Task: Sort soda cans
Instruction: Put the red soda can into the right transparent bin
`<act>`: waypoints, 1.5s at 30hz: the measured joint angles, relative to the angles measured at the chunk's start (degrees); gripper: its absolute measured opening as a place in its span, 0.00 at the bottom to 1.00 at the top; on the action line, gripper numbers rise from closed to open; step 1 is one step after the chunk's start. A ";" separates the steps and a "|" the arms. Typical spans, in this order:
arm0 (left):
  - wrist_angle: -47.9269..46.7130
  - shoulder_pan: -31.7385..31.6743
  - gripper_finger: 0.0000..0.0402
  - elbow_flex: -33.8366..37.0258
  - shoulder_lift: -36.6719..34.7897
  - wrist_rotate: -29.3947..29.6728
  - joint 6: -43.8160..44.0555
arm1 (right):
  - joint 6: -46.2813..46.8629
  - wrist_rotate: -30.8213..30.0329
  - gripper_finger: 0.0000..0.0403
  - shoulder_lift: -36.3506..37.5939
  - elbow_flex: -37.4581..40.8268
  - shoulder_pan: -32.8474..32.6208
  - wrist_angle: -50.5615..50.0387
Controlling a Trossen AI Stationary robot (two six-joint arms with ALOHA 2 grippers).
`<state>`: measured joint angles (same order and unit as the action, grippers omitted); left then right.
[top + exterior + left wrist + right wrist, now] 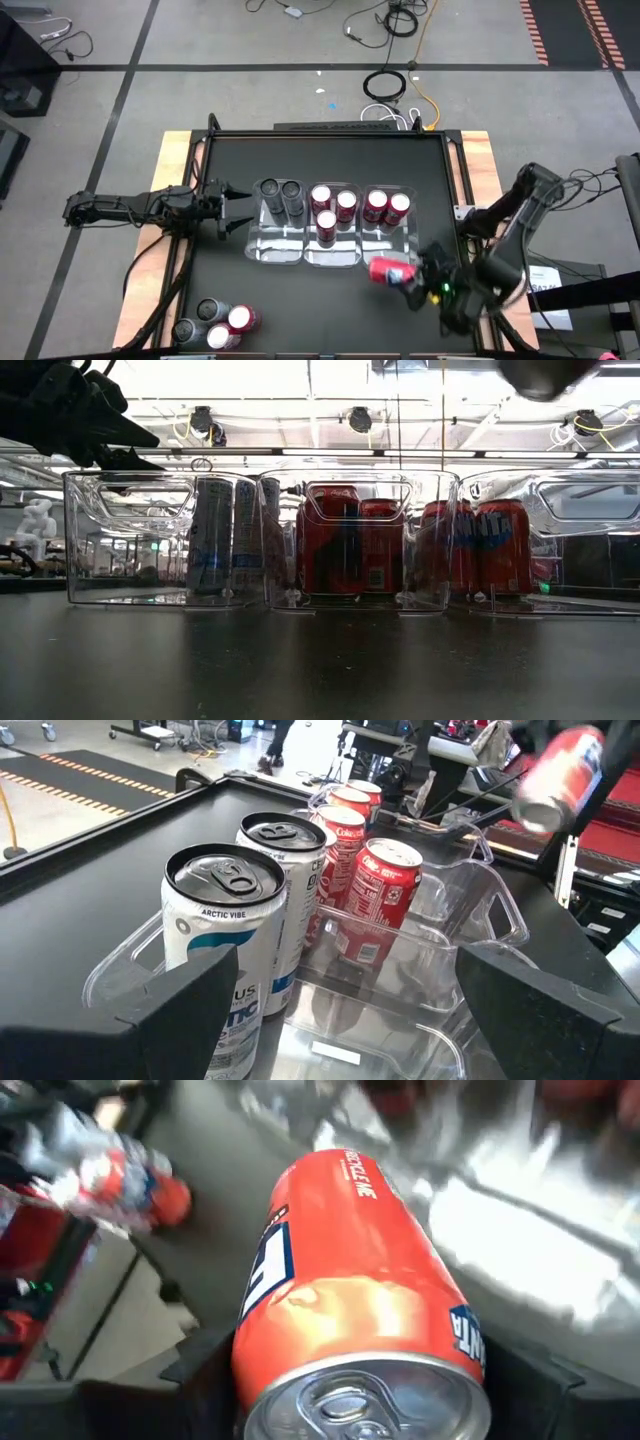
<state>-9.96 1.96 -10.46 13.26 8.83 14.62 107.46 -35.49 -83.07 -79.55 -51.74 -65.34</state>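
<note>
The right gripper (pixel 418 279) is closed on a red can (pixel 388 271), carrying it on its side above the mat just in front of the right tray (pixel 410 238), near the table's front right; its wrist view shows the can (pixel 365 1305) wedged between the two dark fingers, silver top toward the camera. The left gripper (pixel 232 209) waits with its fingers spread wide and nothing between them, hovering at the left end of the left tray (pixel 254 240), which holds two grey cans (pixel 281 196). The middle tray (pixel 335 256) holds three red cans (pixel 331 207) and the right tray two more (pixel 387 207); from table height all seven stand upright behind clear walls. A cluster of four cans (pixel 215 325), grey and red mixed, stands unsorted near the front left corner. The step in hand looks like a delivery: a red can lifted and on its way to a tray of reds, most likely the right one, which has free room toward the front. The next move calls for turning the can upright, carrying it over the tray wall and lowering it into the open space without knocking the two already standing. Roughly two thirds of the cans appear sorted.
</note>
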 joint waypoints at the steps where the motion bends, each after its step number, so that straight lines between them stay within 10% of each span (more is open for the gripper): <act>1: 0.02 0.00 0.95 0.00 0.00 0.00 -0.01 | -2.21 -0.47 0.72 1.05 -0.01 1.35 -0.49; 6: 0.00 0.02 0.95 0.00 0.00 0.00 -0.01 | -12.15 0.94 0.72 5.26 -0.02 10.10 -2.75; 12: 0.02 0.00 0.95 0.00 0.00 0.01 -0.01 | -20.84 18.69 0.72 6.68 -0.08 24.30 -12.15; 28: 0.02 0.00 0.95 -0.01 0.02 -0.01 -0.01 | -50.80 39.08 0.72 -4.89 -0.07 46.92 -15.88; 45: 0.00 0.00 0.95 0.00 0.00 0.01 -0.01 | -67.11 36.85 0.76 -16.00 -0.07 49.09 -18.19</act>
<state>-9.96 1.96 -10.46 13.26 8.84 14.61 40.35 1.36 -99.07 -79.61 -2.64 -83.54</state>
